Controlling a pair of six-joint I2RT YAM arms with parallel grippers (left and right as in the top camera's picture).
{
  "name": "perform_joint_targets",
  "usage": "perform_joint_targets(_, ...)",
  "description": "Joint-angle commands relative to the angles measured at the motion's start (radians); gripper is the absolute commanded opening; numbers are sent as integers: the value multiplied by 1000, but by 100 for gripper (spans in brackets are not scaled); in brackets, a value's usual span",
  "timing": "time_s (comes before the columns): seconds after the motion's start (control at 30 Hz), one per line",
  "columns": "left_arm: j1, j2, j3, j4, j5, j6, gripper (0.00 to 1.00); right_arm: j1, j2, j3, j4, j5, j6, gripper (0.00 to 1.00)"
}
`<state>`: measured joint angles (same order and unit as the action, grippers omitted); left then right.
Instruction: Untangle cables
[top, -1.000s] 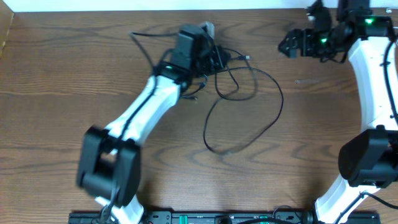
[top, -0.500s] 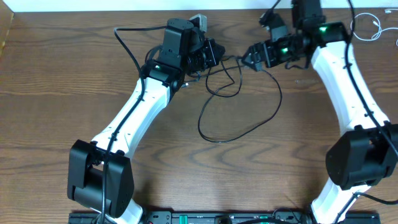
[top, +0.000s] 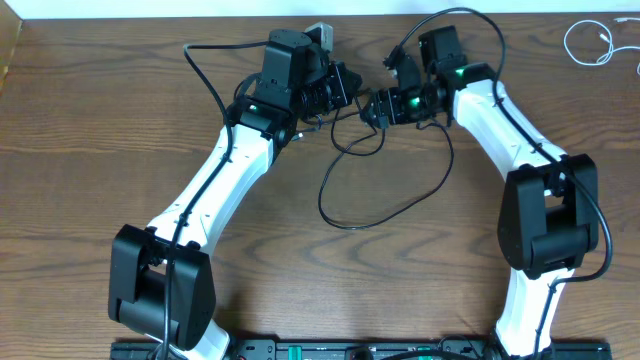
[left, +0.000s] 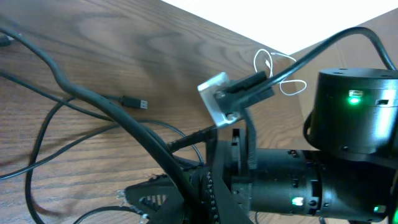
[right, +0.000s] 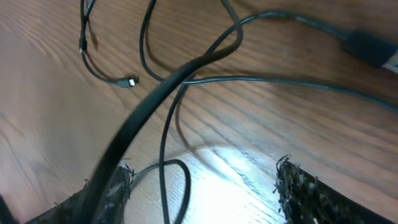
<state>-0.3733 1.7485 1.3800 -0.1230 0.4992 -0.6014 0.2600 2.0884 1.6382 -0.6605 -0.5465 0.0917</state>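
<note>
The black cable (top: 322, 200) lies in a loose loop at mid-table, and its tangled upper part runs between both grippers. My left gripper (top: 340, 88) is shut on the black cable at the tangle; in the left wrist view its jaws (left: 140, 202) are closed low in the picture, with a small plug (left: 134, 101) lying free beyond. My right gripper (top: 372, 107) faces it from the right and is open. In the right wrist view a thin strand (right: 165, 180) passes between the spread fingers (right: 202, 193). The white cable (top: 588, 40) lies coiled at the far right corner, apart from both.
A thick black robot cable (right: 134, 134) crosses the right wrist view over the left finger. Another arcs over the left arm (top: 200, 60). The table's far edge meets a white wall (top: 150, 8) just behind both grippers.
The right arm swung left from the far right corner to the tangle beside the left gripper, and its jaws have narrowed. The left arm shifted slightly left with the black cable, then held still.
</note>
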Motion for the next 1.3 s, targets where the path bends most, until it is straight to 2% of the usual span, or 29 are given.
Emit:
perform_joint_targets(0.0, 4, 2, 11, 4, 12, 14, 7, 10, 12, 0, 22, 5, 74, 49)
perform_joint_targets(0.07, 10, 0, 12, 5, 13, 15, 7, 8, 12, 0, 21, 59, 99, 19)
perform_joint_targets(0.13, 29, -13, 18, 4, 14, 23, 7, 0, 12, 0, 21, 69, 100, 1)
perform_joint_targets(0.3, 142, -106, 52, -7, 13, 33, 7, -43, 11, 0, 14, 68, 118, 1)
perform_joint_targets(0.47, 338, -251, 53, -82, 13, 33, 7, -90, -2, 1, 6, 65, 117, 1)
perform_joint_targets(0.7, 576, -334, 53, -214, 13, 104, 8, -180, -169, 61, -29, 84, 49, 1)
perform_joint_targets(0.87, 666, -331, 53, -235, -3, 127, 7, -300, -360, 188, -76, 103, 50, 1)
perform_joint_targets(1.0, 707, -331, 53, -240, -78, 143, 7, -410, -508, 283, -105, 103, 55, 1)
perform_joint_targets(1.27, 717, -331, 51, -258, -253, 164, 7, -596, -727, 313, -115, 119, 69, 1)
